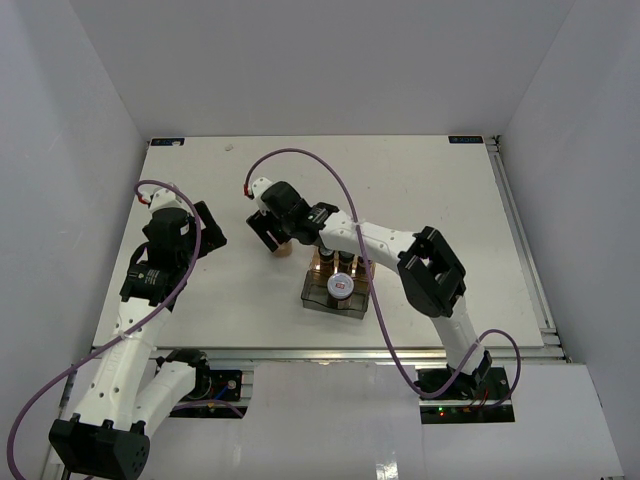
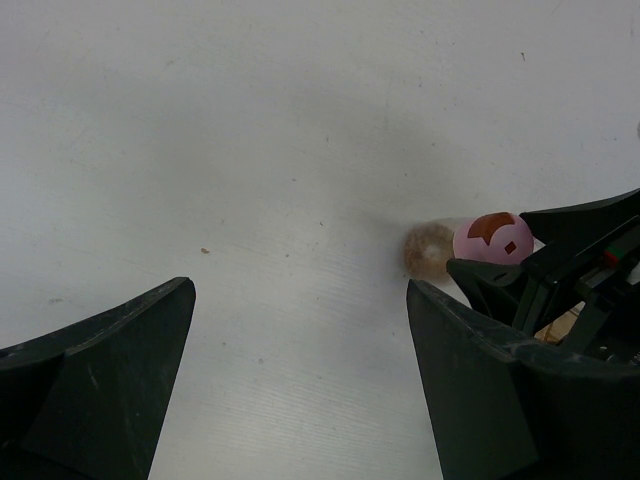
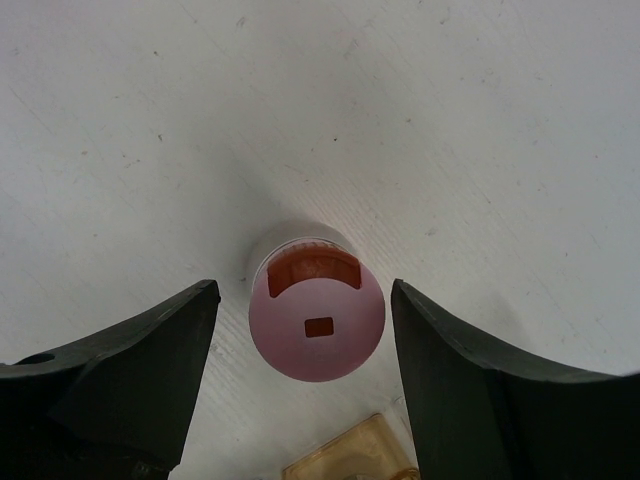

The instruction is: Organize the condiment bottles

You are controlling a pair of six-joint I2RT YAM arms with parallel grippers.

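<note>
Pink and round, the cap of a small spice jar (image 3: 316, 320) faces straight up, so the jar's long axis stands vertical on the white table (image 1: 420, 200). A half-moon slot and a small rectangular hole are cut in the smooth cap, and brown is seen through them. The jar is placed at 10 o'clock from the smoky clear bin (image 1: 318, 303), near it; other jars (image 1: 341, 287) are held upright inside. The right gripper (image 3: 302, 292) is spread wide, one black finger on each side of the jar, untouching, its arm stretched leftward. The left gripper (image 2: 300, 290) is likewise spread wide, holding nothing, at 9 o'clock from the jar.
</note>
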